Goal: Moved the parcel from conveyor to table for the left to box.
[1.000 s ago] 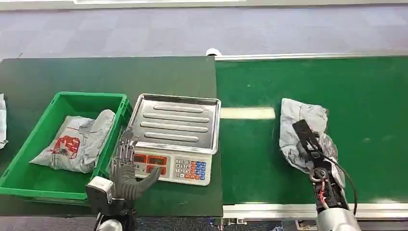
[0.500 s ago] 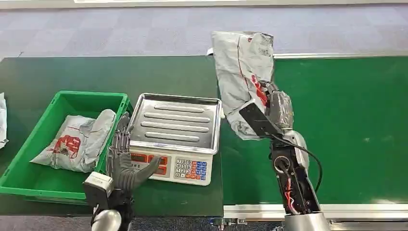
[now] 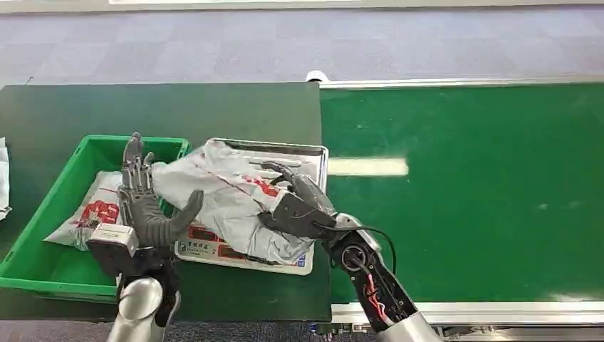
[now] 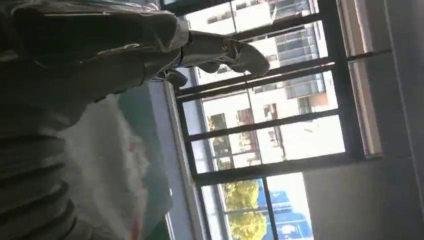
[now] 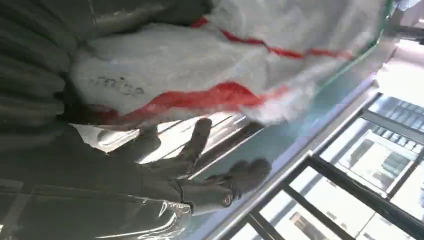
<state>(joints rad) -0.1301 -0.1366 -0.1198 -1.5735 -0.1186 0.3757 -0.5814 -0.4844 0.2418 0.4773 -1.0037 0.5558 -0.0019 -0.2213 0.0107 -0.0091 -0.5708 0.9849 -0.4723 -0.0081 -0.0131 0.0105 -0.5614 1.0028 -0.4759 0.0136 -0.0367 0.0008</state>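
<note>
Parcel [image 3: 228, 196], grey with red print, is seen in the head view at frame centre, draped over the scale [image 3: 303, 157]. Right hand [image 3: 299, 203] lies against it, fingers spread. Left hand [image 3: 146, 206] is raised with fingers apart, nothing held, before the green bin [image 3: 43, 263].

Right wrist view: parcel [image 5: 200, 65] is shown above the splayed fingers [image 5: 200, 137].

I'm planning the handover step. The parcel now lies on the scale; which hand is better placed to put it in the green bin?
Left. The left hand stands open between the green bin and the parcel; the right hand rests on the parcel's right side.
</note>
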